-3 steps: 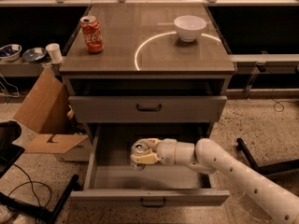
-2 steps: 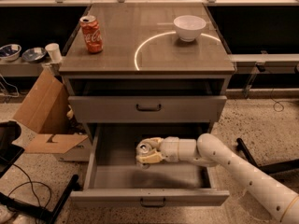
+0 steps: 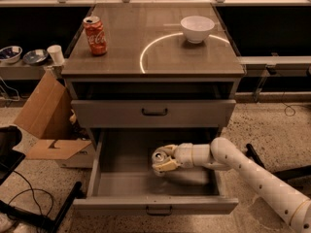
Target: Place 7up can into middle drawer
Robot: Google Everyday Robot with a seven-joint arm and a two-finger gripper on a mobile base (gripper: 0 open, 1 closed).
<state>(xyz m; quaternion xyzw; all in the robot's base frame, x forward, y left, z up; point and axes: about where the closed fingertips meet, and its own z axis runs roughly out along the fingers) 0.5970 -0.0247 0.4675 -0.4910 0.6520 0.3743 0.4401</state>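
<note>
Two cans are in my view, and the one I am after is the 7up can (image 3: pixel 158 156), small and pale with a silver top that faces up towards the camera; most of its side is hidden by the fingers around it. It sits inside the middle drawer (image 3: pixel 155 204), near the centre above the drawer's grey floor, and I cannot tell whether its base touches that floor. The other can is a red cola can (image 3: pixel 95 35), upright near the left edge of the cabinet top (image 3: pixel 121 57). I count one white bowl (image 3: pixel 197 28) on that top, towards the back right, well apart from the cola can. I count two handled grey fronts: the upper drawer front (image 3: pixel 154 112), closed, and the middle drawer below it, pulled fully out. One cardboard box (image 3: pixel 46 115) stands open on the floor to the left of the cabinet. My single white arm (image 3: pixel 252 174) reaches in from the lower right, running up and left over the drawer's right side, with its wrist roughly level. The gripper (image 3: pixel 163 160) is inside the drawer, its two tan fingers closed on the 7up can, one above and one below.
</note>
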